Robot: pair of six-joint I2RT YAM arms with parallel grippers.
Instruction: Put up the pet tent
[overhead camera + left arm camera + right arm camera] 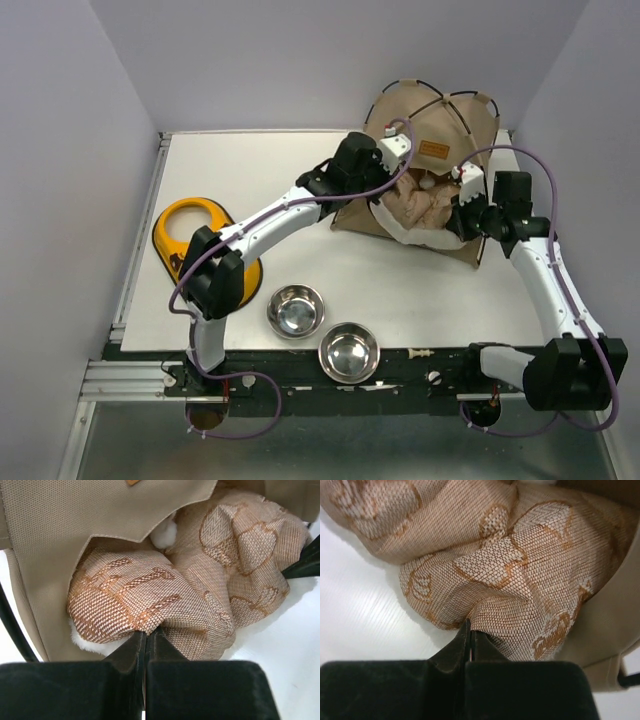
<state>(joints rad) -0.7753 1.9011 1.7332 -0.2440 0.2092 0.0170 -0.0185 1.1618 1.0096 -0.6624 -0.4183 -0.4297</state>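
Observation:
The pet tent (pixel 440 115) stands at the back right of the table: tan fabric, thin black crossing poles, a brown label patch (pixel 433 149). In its opening lies a crumpled cushion (pixel 425 205) with a woven tan and orange patterned cover and a white fluffy side. My left gripper (pixel 403 180) reaches into the opening from the left. In the left wrist view it (pixel 146 632) is shut on a fold of the cushion (pixel 150 595), below the tent flap (pixel 90 510) and white pompom (pixel 164 532). My right gripper (pixel 460 208) comes from the right, and in its wrist view it (pixel 470 627) is shut on another cushion fold (pixel 510 565).
A yellow-orange ring-shaped dish (pixel 190 235) lies at the left under the left arm. Two steel bowls (pixel 296 310) (pixel 348 352) sit near the front edge. Grey walls close in the back and both sides, and the tent leans against the back right corner.

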